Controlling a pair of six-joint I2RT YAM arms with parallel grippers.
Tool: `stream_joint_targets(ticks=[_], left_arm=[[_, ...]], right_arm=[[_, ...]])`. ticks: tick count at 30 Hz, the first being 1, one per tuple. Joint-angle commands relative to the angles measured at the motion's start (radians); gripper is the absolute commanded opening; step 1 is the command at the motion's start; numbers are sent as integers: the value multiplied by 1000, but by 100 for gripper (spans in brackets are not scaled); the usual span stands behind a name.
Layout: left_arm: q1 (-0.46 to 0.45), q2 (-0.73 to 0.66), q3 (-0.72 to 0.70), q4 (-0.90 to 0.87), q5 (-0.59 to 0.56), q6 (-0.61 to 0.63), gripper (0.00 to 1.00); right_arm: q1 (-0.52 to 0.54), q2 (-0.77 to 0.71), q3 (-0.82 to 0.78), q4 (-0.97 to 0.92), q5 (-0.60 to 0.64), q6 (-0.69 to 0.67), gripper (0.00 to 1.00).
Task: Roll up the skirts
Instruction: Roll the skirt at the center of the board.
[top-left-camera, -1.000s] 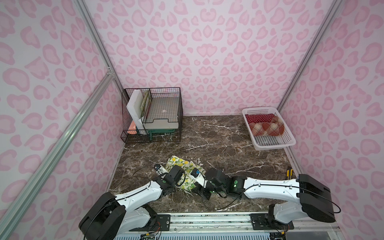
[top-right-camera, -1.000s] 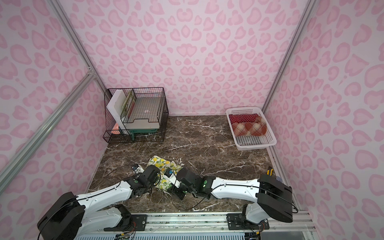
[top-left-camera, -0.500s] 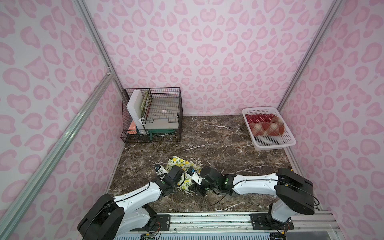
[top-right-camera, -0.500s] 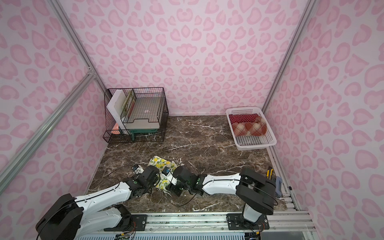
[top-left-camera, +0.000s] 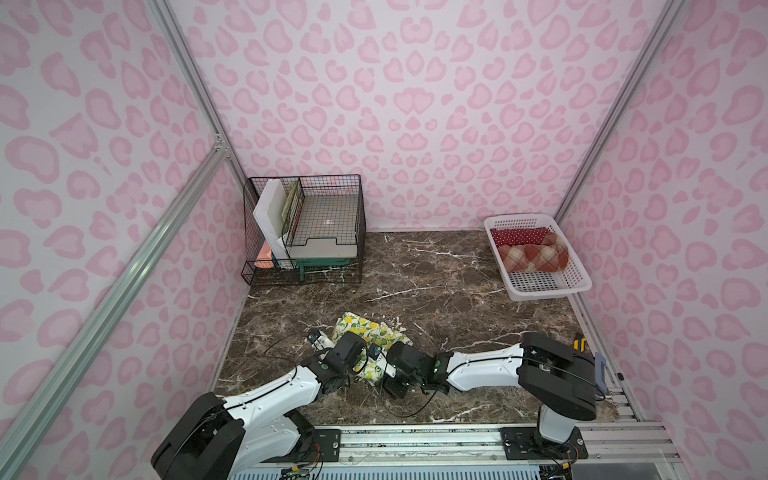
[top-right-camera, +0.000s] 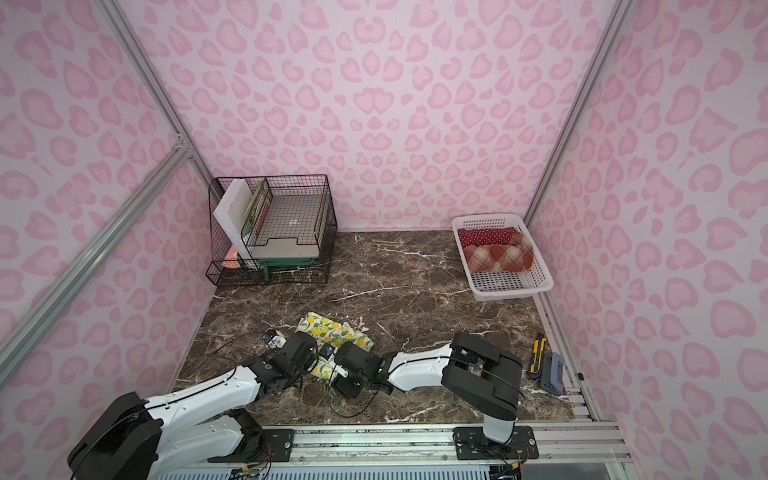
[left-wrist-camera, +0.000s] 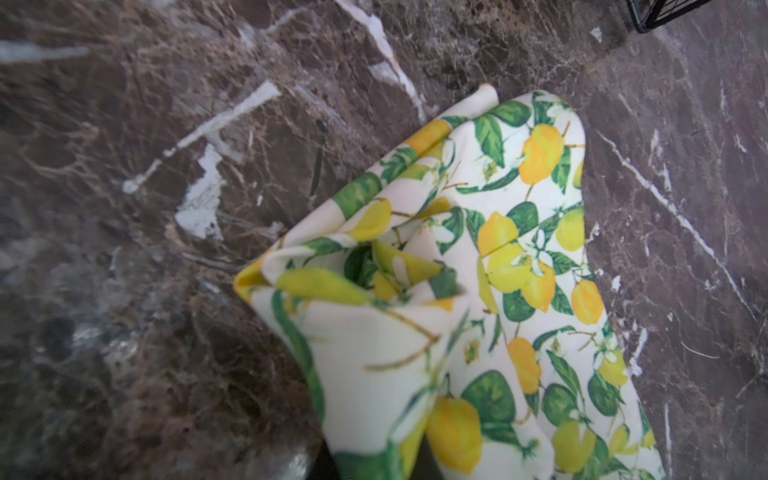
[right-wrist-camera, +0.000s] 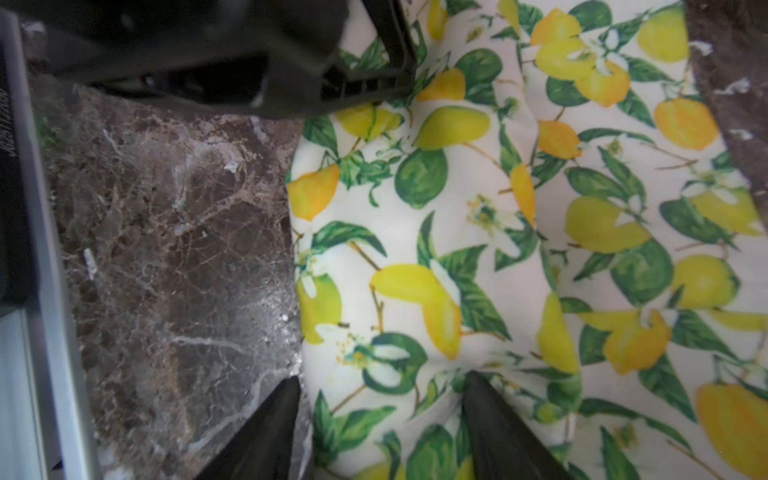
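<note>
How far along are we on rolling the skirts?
Done: the polka-dot skirt and plaid skirt lie rolled in the basket. In hand: the lemon skirt on the table, its near end bunched; the left pincer is shut on it, the right pincer open astride its edge. Left: rolling that one up; most of it lies flat.

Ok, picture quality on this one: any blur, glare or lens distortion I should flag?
In both top views: sharp and evenly lit, though the wide lens splays the frame posts outward. Left wrist view: the lemon skirt is crisp mid-frame and soft nearest the lens, and the marble blurs. Right wrist view: the print is sharp, the black fingers are out of focus.
</note>
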Motion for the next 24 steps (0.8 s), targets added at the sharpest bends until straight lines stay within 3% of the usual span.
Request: stream_joint_targets(ticks=[1, 4, 5, 7, 10, 13, 14, 17, 18, 20, 22, 24], left_arm=[[5, -7, -11, -21, 67, 9, 0], [13, -13, -21, -10, 79, 10, 0], [16, -19, -24, -7, 83, 11, 0], [21, -34, -31, -7, 88, 11, 0], [28, -67, -40, -17, 89, 15, 0], [40, -105, -39, -39, 91, 27, 0], [48, -118, -34, -49, 95, 40, 0], [75, -160, 4, -107, 107, 95, 41], [84, -175, 22, -138, 107, 121, 49], [97, -209, 57, -189, 90, 162, 59], [108, -242, 83, -234, 72, 195, 76], [126, -269, 102, -259, 63, 231, 80]], right_arm=[[36, 58, 14, -233, 74, 31, 68], [44, 111, 36, -297, 141, 73, 64], [46, 134, 48, -326, 162, 83, 59], [47, 176, 69, -379, 189, 97, 39], [50, 201, 93, -433, 181, 91, 0], [45, 174, 124, -467, 98, 63, 0], [25, 159, 139, -479, 12, 58, 0], [-79, 101, 169, -469, -374, 90, 0], [-126, 90, 170, -439, -520, 128, 0], [-194, 93, 169, -381, -731, 194, 0], [-240, 123, 194, -366, -855, 226, 0], [-281, 176, 215, -325, -982, 276, 0]])
